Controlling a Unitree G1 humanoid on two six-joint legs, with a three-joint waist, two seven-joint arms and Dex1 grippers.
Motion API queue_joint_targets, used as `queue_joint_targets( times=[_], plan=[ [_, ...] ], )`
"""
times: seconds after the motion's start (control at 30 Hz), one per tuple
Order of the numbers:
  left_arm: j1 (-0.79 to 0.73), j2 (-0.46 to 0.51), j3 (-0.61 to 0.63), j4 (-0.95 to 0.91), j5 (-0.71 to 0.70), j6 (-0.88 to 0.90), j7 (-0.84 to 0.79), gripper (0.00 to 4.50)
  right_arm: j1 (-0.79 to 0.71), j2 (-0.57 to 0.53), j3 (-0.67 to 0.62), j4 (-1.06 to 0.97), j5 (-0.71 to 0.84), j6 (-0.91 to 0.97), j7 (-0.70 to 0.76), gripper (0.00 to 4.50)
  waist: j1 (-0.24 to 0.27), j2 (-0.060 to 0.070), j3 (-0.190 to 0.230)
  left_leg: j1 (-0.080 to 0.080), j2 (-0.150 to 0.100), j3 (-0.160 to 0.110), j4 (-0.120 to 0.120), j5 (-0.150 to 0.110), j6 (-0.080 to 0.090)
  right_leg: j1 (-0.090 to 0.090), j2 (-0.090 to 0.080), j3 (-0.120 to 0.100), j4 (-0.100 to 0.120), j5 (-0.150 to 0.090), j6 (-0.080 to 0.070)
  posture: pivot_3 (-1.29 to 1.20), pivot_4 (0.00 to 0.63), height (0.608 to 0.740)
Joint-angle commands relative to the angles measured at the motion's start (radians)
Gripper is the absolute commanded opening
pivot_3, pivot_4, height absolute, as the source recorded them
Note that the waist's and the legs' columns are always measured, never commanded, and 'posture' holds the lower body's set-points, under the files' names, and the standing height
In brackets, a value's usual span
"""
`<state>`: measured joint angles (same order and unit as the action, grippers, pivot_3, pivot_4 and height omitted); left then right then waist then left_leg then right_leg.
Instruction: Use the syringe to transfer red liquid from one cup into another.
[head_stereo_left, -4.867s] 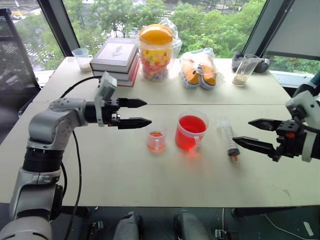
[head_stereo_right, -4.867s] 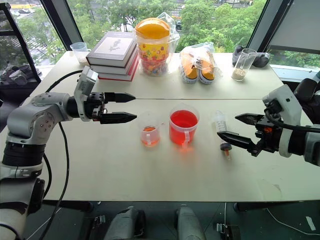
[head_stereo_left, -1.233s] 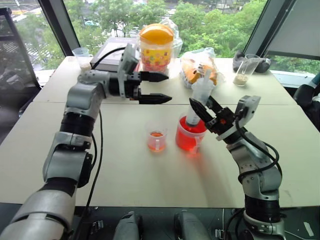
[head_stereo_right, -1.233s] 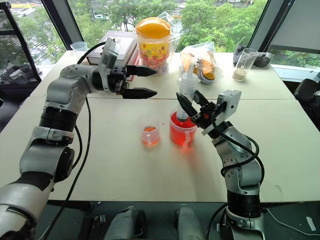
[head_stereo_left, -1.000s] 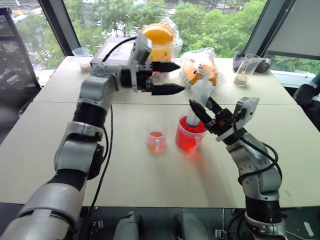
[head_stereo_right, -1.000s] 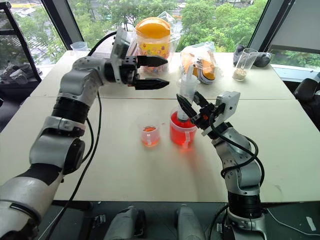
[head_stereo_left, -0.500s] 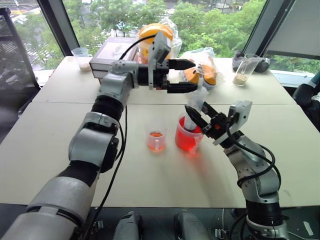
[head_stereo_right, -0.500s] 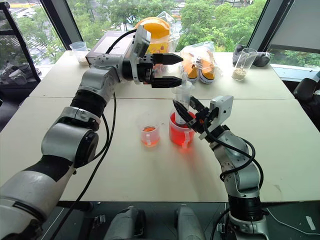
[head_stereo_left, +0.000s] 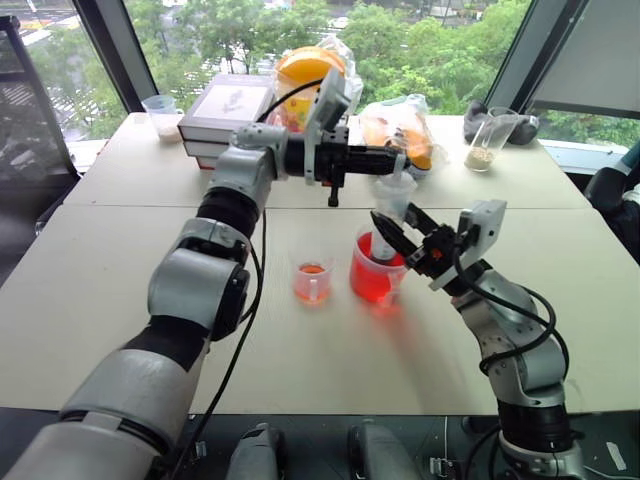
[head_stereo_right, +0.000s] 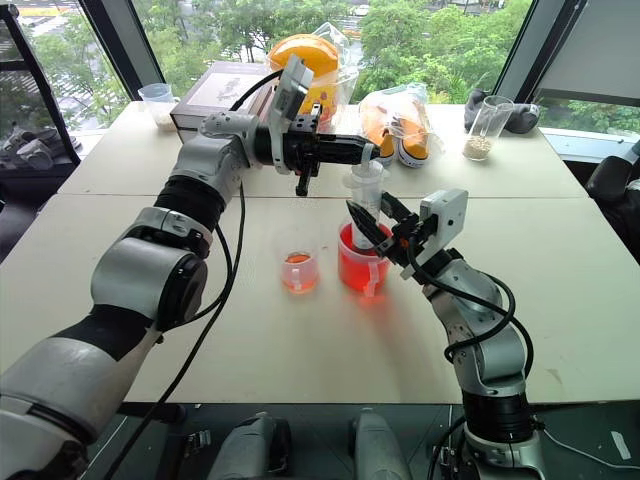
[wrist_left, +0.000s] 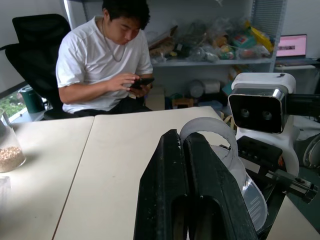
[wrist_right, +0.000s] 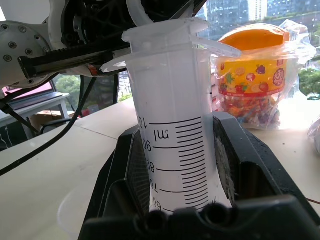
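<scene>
Two arms meet over the middle of the table (head_stereo_left: 120, 300), where the transfer of red liquid appears to be at the drawing-up step. From the left, the left gripper (head_stereo_left: 398, 160) reaches across level, its fingers (wrist_left: 192, 200) pressed together at the syringe's white plunger (wrist_left: 212, 135), apparently to pull it up; whether they truly pinch it cannot be told. From the right, the right gripper (head_stereo_left: 398, 228) is clamped around the barrel of the syringe (wrist_right: 172, 150), holding it upright so its hidden tip dips into the big cup (head_stereo_left: 378, 275) of red liquid (head_stereo_left: 372, 285). Just left of that cup, the small beaker (head_stereo_left: 312, 281) stands apart, faintly tinted, waiting to receive. Books (head_stereo_left: 225, 110) and a snack jar (head_stereo_left: 298, 75) sit along the far edge.
</scene>
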<state>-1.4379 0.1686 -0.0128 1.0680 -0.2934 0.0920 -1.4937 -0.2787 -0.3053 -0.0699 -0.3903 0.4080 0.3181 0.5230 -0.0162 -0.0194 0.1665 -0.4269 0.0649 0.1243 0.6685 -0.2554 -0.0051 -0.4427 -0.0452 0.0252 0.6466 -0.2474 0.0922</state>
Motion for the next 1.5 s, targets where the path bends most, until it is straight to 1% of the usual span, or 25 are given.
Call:
queue_joint_targets(
  times=[0.03, 0.5, 0.93, 1.23, 1.5],
  plan=[
    [-0.056, -0.005, 0.033, -0.004, 0.0, -0.03, 0.023, 0.05, -0.011, -0.008, 0.015, -0.042, 0.026, -0.009, 0.023, 1.44, 0.001, 0.0, 0.0, 0.0, 0.0, 0.0, 0.0, 0.0, 0.0, 0.0, 0.0, 0.0, 0.0, 0.0, 0.0, 0.0, 0.15, 0.74],
    [-0.118, 0.019, 0.115, 0.001, -0.036, -0.026, 0.093, 0.05, -0.009, -0.007, 0.032, 0.008, 0.051, 0.001, 0.046, 1.44, 0.001, 0.0, 0.0, 0.0, 0.0, 0.0, 0.0, 0.0, 0.0, 0.0, 0.0, 0.0, 0.0, 0.0, 0.0, 0.0, 0.15, 0.74],
    [-0.127, 0.03, 0.118, -0.008, -0.036, -0.034, 0.109, 0.05, -0.006, 0.003, 0.054, 0.066, 0.043, -0.037, 0.058, 1.44, 0.0, 0.0, 0.0, 0.0, 0.0, 0.0, 0.0, 0.0, 0.0, 0.0, 0.0, 0.0, 0.0, 0.0, 0.0, 0.0, 0.15, 0.74],
    [-0.13, 0.026, 0.12, -0.007, -0.036, -0.039, 0.122, 0.05, -0.01, 0.001, 0.06, 0.056, 0.04, -0.038, 0.055, 1.44, 0.001, 0.0, 0.0, 0.0, 0.0, 0.0, 0.0, 0.0, 0.0, 0.0, 0.0, 0.0, 0.0, 0.0, 0.0, 0.0, 0.15, 0.74],
    [-0.115, 0.025, 0.113, -0.012, -0.029, -0.024, 0.106, 0.05, -0.044, -0.014, 0.036, 0.023, 0.051, -0.023, 0.04, 1.44, 0.0, 0.0, 0.0, 0.0, 0.0, 0.0, 0.0, 0.0, 0.0, 0.0, 0.0, 0.0, 0.0, 0.0, 0.0, 0.0, 0.15, 0.74]
  ],
)
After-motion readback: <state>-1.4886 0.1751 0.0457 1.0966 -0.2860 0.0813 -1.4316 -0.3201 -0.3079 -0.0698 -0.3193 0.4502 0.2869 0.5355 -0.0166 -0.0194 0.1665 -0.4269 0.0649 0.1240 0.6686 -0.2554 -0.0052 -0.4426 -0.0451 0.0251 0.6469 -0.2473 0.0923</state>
